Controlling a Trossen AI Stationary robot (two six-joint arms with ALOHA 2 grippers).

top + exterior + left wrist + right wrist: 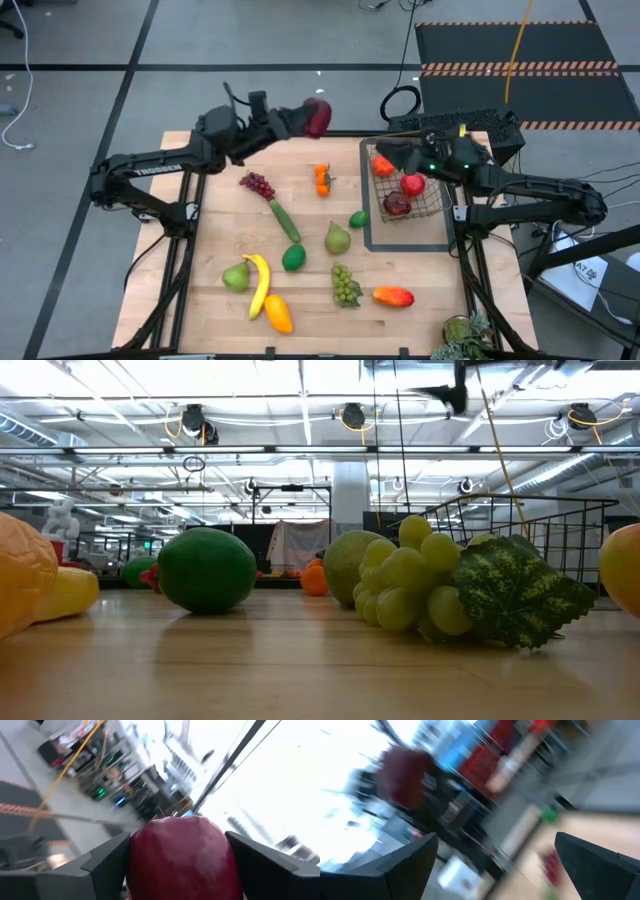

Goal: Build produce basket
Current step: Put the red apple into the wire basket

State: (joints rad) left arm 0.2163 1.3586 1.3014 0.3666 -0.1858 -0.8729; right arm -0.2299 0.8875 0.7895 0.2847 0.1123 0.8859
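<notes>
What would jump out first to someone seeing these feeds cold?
Probably the dark red apple clamped in the left gripper, held up past the table's far edge. Next, the wire basket on the right side, already holding red produce, with the right gripper open at its far left corner. Then the scatter of loose fruit on the wooden table: banana, green grapes, cucumber.

right wrist view all blurred, orange fruit (20, 582) cut by edge in low view
</notes>
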